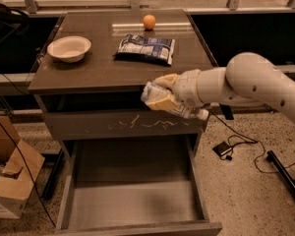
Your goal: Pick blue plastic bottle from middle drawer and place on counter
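Observation:
My gripper (161, 91) is shut on the blue plastic bottle (173, 105), a clear bottle with a pale label and a white cap (203, 114). It holds the bottle tilted in the air at the front right edge of the counter (103, 65), in front of the scratched top drawer front (123, 124). The yellowish fingers (165, 79) clamp the bottle's left end. The middle drawer (132, 186) below is pulled out, with a bare grey floor.
On the counter stand a white bowl (69, 48) at the left, a blue-and-white snack bag (145, 48) in the middle and an orange (148, 21) at the back. A cardboard box (10, 181) sits on the floor at the left. Cables (236, 146) lie at the right.

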`<action>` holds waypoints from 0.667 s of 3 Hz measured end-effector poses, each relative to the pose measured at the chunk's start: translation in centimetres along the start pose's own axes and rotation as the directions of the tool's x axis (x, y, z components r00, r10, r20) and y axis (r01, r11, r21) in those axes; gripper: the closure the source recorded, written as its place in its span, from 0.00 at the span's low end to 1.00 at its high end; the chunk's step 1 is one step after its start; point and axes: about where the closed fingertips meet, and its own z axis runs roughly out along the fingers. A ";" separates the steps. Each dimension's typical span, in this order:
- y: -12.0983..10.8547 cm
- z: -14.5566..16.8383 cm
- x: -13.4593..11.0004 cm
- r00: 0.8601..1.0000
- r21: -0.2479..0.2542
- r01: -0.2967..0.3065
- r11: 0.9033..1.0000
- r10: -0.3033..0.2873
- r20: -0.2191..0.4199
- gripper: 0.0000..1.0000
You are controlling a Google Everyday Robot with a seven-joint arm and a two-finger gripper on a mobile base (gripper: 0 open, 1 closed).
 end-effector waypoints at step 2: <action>-4.6 -0.1 -11.6 0.929 0.056 0.368 0.928 -0.365 -0.063 1.00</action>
